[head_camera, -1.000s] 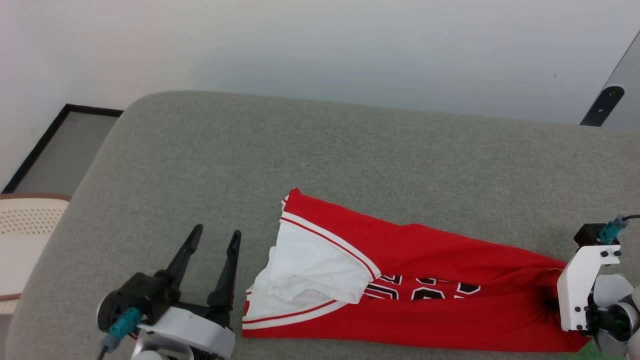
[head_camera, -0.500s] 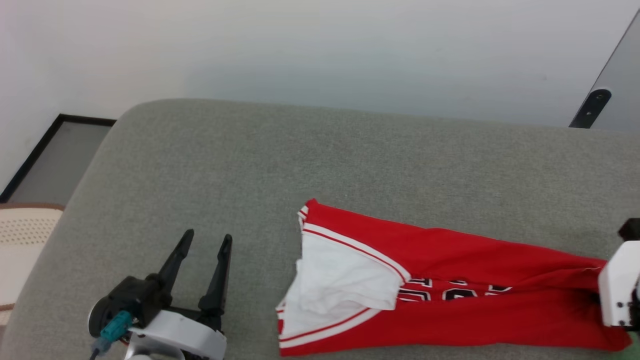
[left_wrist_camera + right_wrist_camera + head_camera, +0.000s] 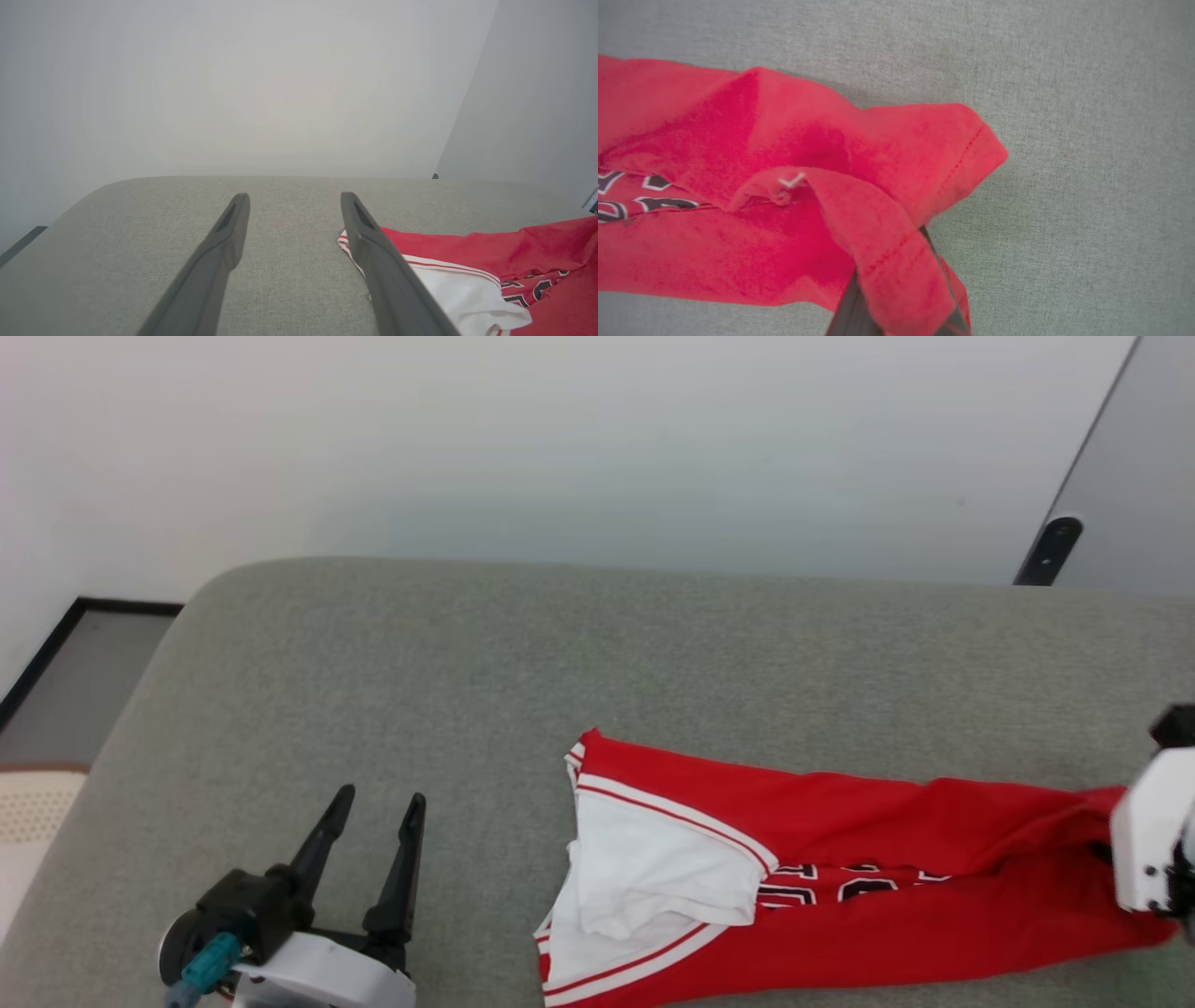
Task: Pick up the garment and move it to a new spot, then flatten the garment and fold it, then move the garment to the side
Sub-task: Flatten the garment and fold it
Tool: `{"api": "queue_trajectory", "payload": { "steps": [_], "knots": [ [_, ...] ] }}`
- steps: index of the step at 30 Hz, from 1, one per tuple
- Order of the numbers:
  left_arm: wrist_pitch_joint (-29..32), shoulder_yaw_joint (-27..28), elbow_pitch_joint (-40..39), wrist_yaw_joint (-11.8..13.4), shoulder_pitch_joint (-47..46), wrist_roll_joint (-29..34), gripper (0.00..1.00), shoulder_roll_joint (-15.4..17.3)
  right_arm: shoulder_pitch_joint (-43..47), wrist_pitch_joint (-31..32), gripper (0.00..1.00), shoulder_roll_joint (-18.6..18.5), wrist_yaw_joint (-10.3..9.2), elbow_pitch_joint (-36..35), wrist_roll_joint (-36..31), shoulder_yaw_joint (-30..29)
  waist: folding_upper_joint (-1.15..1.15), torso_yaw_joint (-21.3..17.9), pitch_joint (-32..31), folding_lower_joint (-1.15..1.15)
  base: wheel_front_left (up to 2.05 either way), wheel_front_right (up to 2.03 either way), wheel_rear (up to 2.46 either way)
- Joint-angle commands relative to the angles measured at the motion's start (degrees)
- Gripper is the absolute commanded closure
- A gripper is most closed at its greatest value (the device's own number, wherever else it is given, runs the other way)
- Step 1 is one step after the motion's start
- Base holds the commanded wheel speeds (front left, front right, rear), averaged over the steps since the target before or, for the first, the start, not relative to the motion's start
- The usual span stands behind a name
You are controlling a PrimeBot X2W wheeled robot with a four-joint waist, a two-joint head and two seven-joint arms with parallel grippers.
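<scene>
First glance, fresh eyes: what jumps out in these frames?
The red garment, with its white sleeve and black lettering, lies stretched lengthwise across the near right of the grey cushion. Its right end is bunched in the shut right tool, with the hem draped over it in the right wrist view. The left tool sits open and empty at lower left, apart from the garment.

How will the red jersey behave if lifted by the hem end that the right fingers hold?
Likely very floppy: the garment bunches into folds around the right fingers and lies limp across the grey cushion. Probably light: the cloth looks thin. It may drag and stretch rather than slide, as the cushion's weave looks coarse.
</scene>
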Motion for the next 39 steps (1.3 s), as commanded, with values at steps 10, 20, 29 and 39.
{"api": "queue_trajectory", "payload": {
  "steps": [10,20,29,39],
  "knots": [
    [-0.1,0.9,0.8,-0.2,1.0,-1.0,0.00,-0.6,-1.4,4.3,1.00,3.3,-0.11,-12.2,-1.8,0.9,0.00,-3.0,-2.1,0.00,0.00,0.00,0.00],
    [-0.1,0.3,1.7,-0.2,-0.1,-2.3,0.00,-0.9,-2.4,9.7,1.00,9.9,-0.11,-22.1,-5.1,1.1,0.00,-2.2,-2.9,0.00,0.00,0.00,0.00],
    [-0.1,-0.6,2.4,-0.2,-1.5,-2.2,0.00,-1.2,-3.0,11.1,1.00,16.9,-0.11,-23.8,-6.4,2.3,0.00,1.2,-2.9,0.00,0.00,0.00,0.00],
    [-0.1,-2.7,3.4,-0.2,-3.2,-2.7,0.00,-1.8,-3.7,10.4,1.00,21.4,-0.11,-20.2,-7.5,6.0,0.00,6.7,-2.6,0.00,0.00,0.00,0.00]
  ]
}}
